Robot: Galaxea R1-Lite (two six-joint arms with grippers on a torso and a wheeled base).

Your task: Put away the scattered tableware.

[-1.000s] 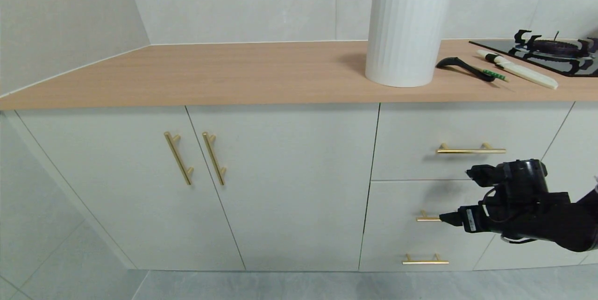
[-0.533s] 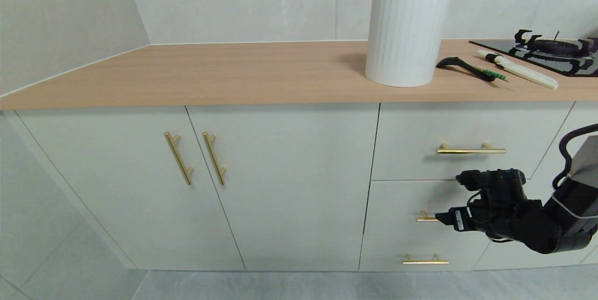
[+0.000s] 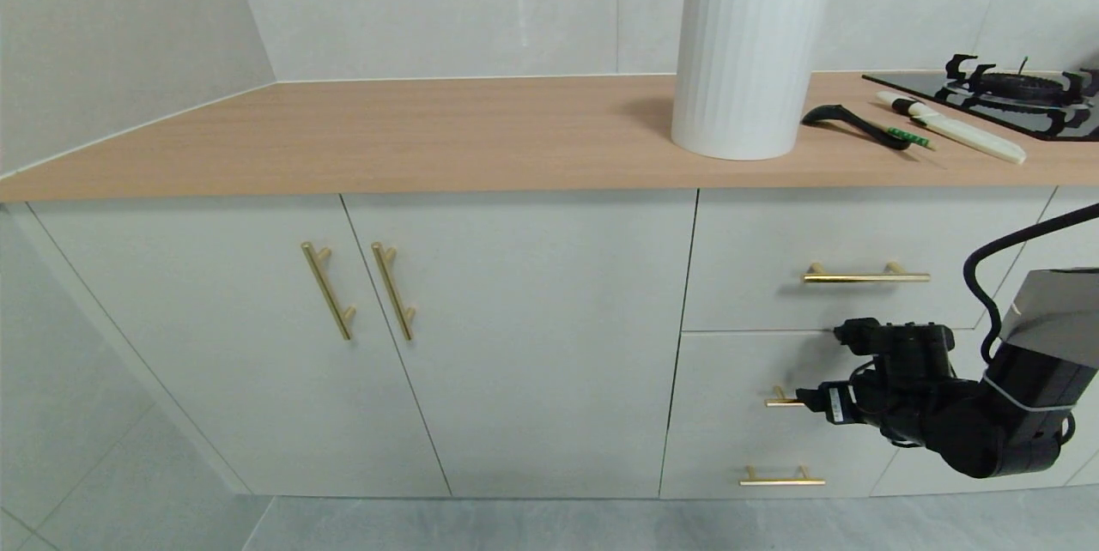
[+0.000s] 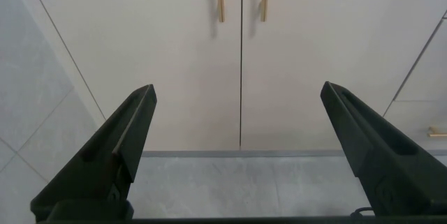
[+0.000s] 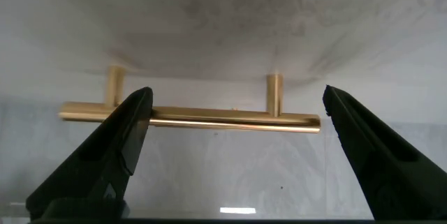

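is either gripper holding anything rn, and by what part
Nothing is held. The right gripper is open in front of a drawer handle, not closed on it; the left gripper is open, facing cabinet doors.

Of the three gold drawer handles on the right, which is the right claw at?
The middle handle, partly hidden behind the open right claw. The top handle sits above it and the bottom handle below, both apart from it.

Wooden counter [image 3: 386,135] running along the tiled wall [image 3: 429,2]; black gas hob [image 3: 1013,100] at its 3 o'clock end. Beneath, toward 8 o'clock, two pale cupboard doors [image 3: 215,336] with upright gold handles [image 3: 327,291]. Grey floor [image 3: 429,525] at 6 o'clock.
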